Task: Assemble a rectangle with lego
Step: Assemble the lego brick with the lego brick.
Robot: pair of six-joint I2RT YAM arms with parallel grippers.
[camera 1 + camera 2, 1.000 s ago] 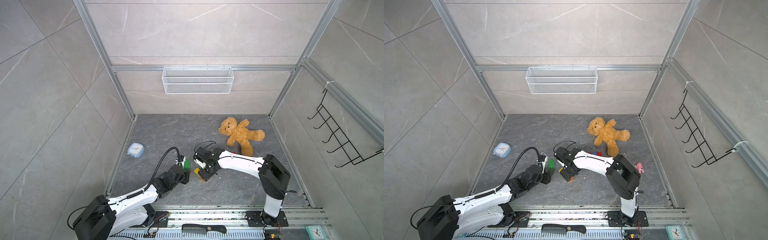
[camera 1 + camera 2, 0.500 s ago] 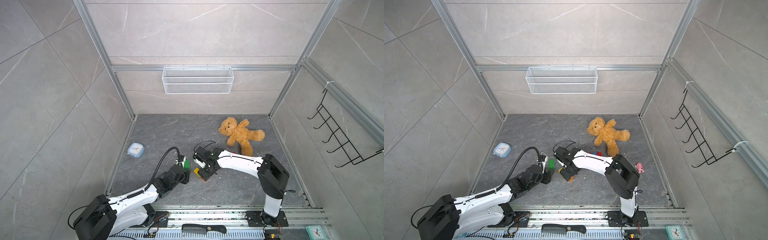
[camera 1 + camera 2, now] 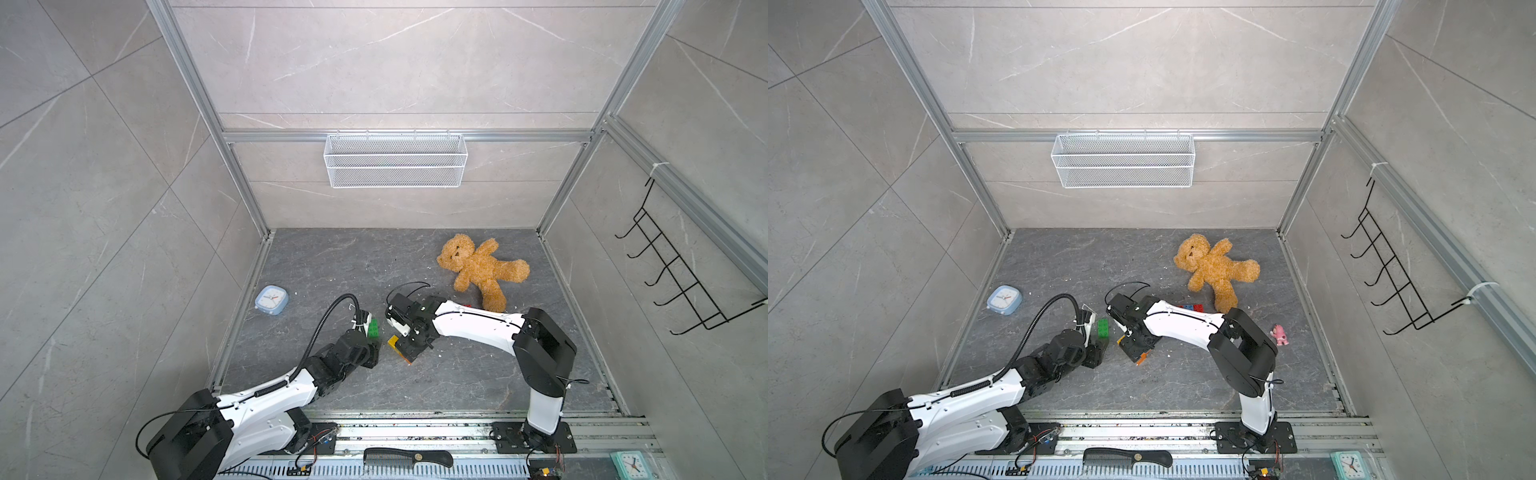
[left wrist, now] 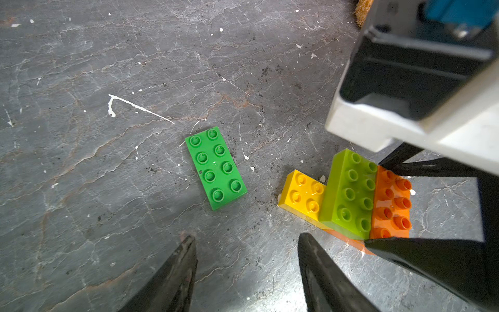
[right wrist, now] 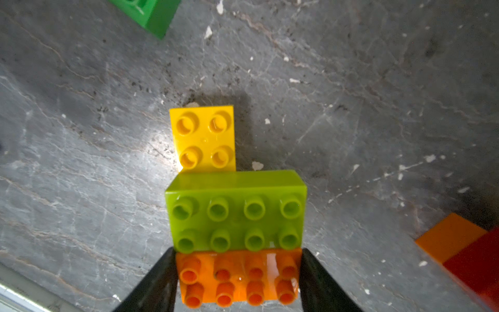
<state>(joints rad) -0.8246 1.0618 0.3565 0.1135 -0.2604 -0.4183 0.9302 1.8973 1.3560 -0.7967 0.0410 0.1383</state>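
I am clamping the orange brick (image 5: 237, 278) in my right pincer (image 5: 238, 254) while my left pincer (image 4: 246, 239) is hanging half open and empty.

My right fingers are pressing on the two short ends of the orange brick, which is sitting on the floor (image 4: 108, 67) near the teddy bear (image 3: 478, 266), on the side toward my bases and my left arm. A lime brick (image 5: 236, 210) is touching its long side, standing higher, and a yellow brick (image 5: 204, 137) is lying low against the lime one's other side. A green brick (image 4: 216, 167) is lying flat, studs up, apart from that cluster and farther from the bear, just ahead of my left fingertips without touching them. Red and blue bricks (image 3: 1192, 308) are lying close beside the bear's leg.
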